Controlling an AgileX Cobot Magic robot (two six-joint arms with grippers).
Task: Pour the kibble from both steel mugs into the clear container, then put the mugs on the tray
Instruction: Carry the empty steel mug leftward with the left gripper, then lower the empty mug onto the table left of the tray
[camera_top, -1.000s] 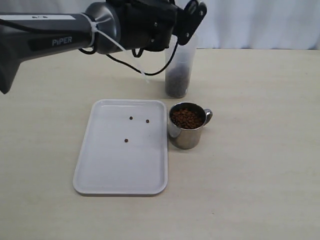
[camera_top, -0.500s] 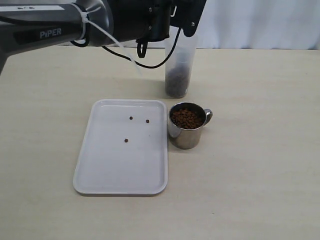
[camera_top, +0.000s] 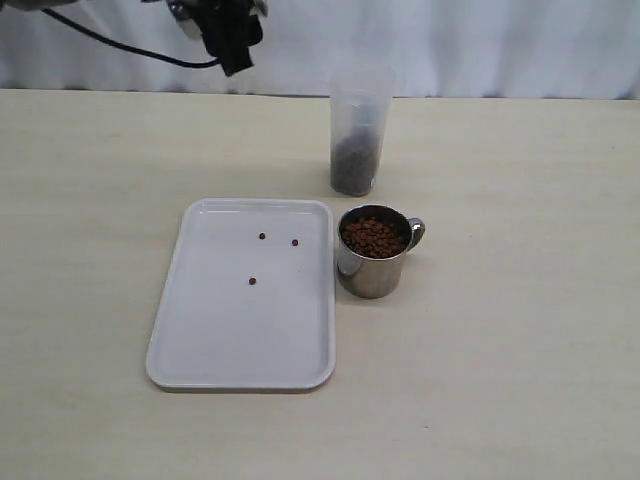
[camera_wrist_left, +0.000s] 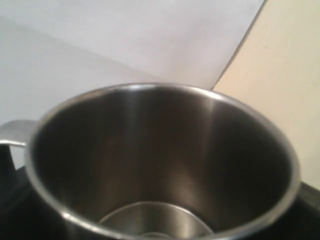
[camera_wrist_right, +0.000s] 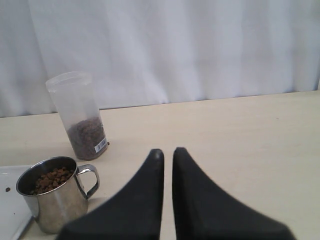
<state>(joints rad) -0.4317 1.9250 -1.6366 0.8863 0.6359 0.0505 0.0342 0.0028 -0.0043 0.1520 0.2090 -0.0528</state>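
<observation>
An empty steel mug (camera_wrist_left: 160, 165) fills the left wrist view, tilted and high above the table, with my left gripper (camera_top: 230, 35) shut on it at the exterior view's top left edge. The clear container (camera_top: 357, 130) stands at the back, with kibble (camera_top: 352, 168) in its lower part. A second steel mug (camera_top: 375, 250), full of kibble (camera_top: 372, 237), stands right of the white tray (camera_top: 200, 350). My right gripper (camera_wrist_right: 167, 152) is shut and empty, well above the table to the right of that mug (camera_wrist_right: 52, 197) and the container (camera_wrist_right: 80, 115).
Three loose pellets (camera_top: 262, 237) lie on the tray's far half. A white curtain (camera_top: 500, 40) hangs behind the table. The full mug's handle (camera_top: 416, 233) points right, away from the tray.
The left arm has pulled away from above the clear container, to the left, until only its end shows at the top edge. Nothing on the table has moved.
</observation>
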